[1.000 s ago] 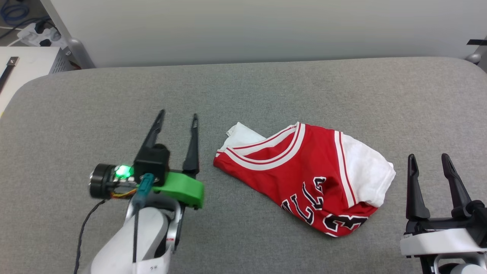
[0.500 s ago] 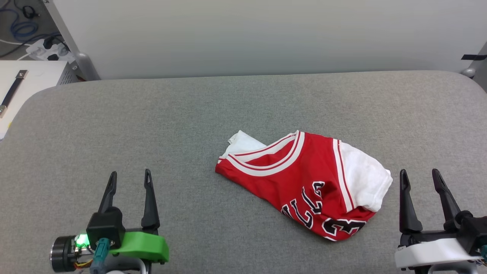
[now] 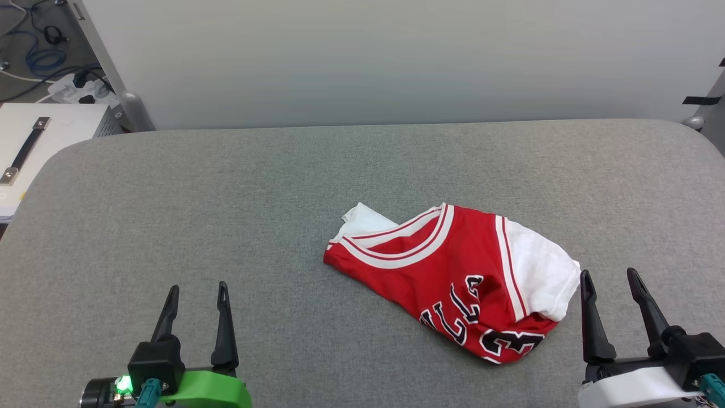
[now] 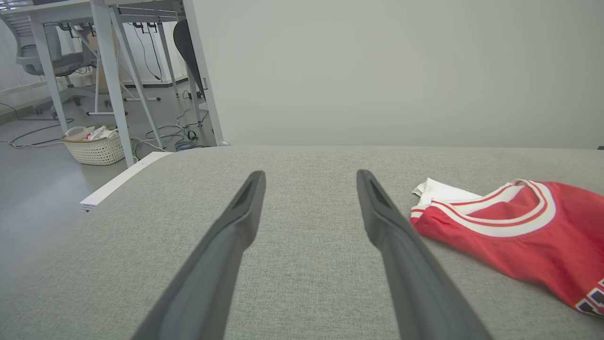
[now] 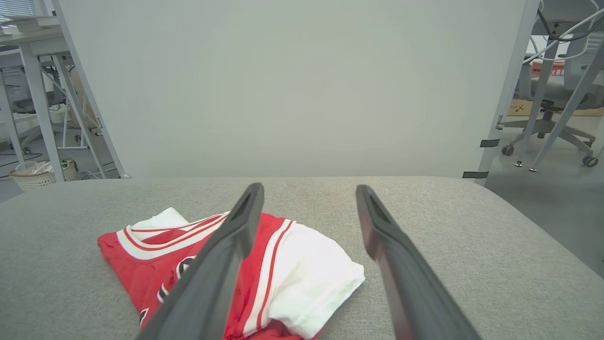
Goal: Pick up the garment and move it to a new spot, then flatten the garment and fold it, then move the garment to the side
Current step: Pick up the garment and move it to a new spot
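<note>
Two long-fingered grippers are being held spread, empty: left gripper (image 3: 198, 286) at seven o'clock, right gripper (image 3: 608, 272) at five, crumpled red-and-white jersey garment (image 3: 453, 266) between them.

both the left gripper (image 3: 196, 290) and right gripper (image 3: 608, 276) point forward, fingers spread, holding nothing.

Left gripper (image 3: 198, 287) farther from garment (image 3: 447, 266)

Bright, even light – soft faint shadows, no glare – wrist views wide-angle, sharp
</note>
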Tool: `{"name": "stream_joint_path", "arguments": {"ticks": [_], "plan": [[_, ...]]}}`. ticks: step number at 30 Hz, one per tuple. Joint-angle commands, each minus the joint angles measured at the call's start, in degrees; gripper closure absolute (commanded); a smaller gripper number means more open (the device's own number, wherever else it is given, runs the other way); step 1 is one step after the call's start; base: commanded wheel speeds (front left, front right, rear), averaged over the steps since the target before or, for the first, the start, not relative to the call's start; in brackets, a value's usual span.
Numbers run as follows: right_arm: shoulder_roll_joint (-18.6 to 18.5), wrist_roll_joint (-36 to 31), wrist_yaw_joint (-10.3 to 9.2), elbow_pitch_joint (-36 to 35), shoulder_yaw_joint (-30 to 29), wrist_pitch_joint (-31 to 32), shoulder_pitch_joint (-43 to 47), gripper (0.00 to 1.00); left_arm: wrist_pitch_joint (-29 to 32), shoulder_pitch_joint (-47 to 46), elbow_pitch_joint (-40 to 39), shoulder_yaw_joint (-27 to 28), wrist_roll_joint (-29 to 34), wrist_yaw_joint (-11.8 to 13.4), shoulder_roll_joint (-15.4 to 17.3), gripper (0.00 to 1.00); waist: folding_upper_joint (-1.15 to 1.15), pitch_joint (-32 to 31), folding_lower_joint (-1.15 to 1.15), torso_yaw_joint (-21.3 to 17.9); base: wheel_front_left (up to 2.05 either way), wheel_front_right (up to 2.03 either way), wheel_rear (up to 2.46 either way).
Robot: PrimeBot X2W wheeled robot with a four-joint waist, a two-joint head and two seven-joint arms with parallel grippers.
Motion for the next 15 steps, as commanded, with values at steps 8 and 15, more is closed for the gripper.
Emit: {"name": "stream_joint_path", "arguments": {"ticks": [8,15], "plan": [[0.1,0.0,-0.04,0.6,0.1,-0.3,1.6,0.0,-0.3,1.0,0.9,2.4,2.6,-3.1,-1.9,0.0,0.0,-0.5,0.0,0.8,0.0,0.0,0.0],[0.1,0.1,-0.04,0.8,0.0,-0.3,1.6,0.0,-0.3,1.1,1.3,3.2,3.7,-4.4,-2.7,0.0,0.0,-0.3,0.0,1.2,0.0,0.0,0.0]]}}
